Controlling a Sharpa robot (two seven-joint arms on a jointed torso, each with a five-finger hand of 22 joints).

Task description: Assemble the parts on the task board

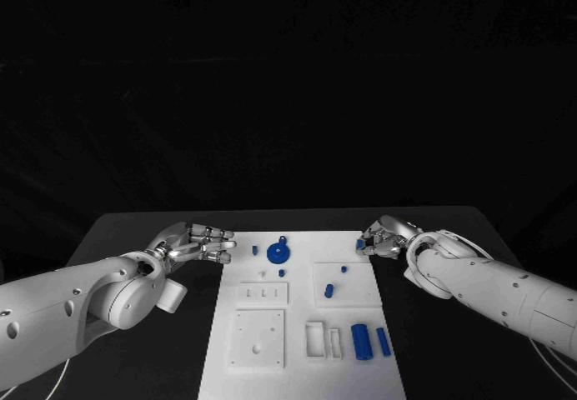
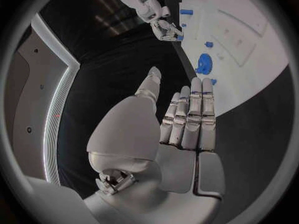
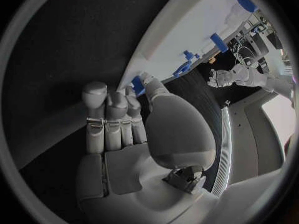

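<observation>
The white task board [image 1: 301, 367] lies in the middle of the black table. On it are a blue gear-like part [image 1: 279, 252], small blue pegs [image 1: 328, 290] and two blue cylinders [image 1: 361, 337]. My right hand [image 1: 387, 237] is at the board's far right edge and pinches a small blue part [image 1: 359, 244] between thumb and fingertips; the part [image 3: 137, 83] also shows in the right wrist view. My left hand [image 1: 198, 243] hovers just left of the board's far left corner, fingers [image 2: 196, 109] stretched out side by side and holding nothing. The gear [image 2: 204, 63] lies just beyond those fingertips.
White blocks with holes and slots [image 1: 261, 337] sit on the near half of the board, and a raised white plate [image 1: 346, 279] on its right. Bare black table [image 1: 132, 229] runs along both sides of the board.
</observation>
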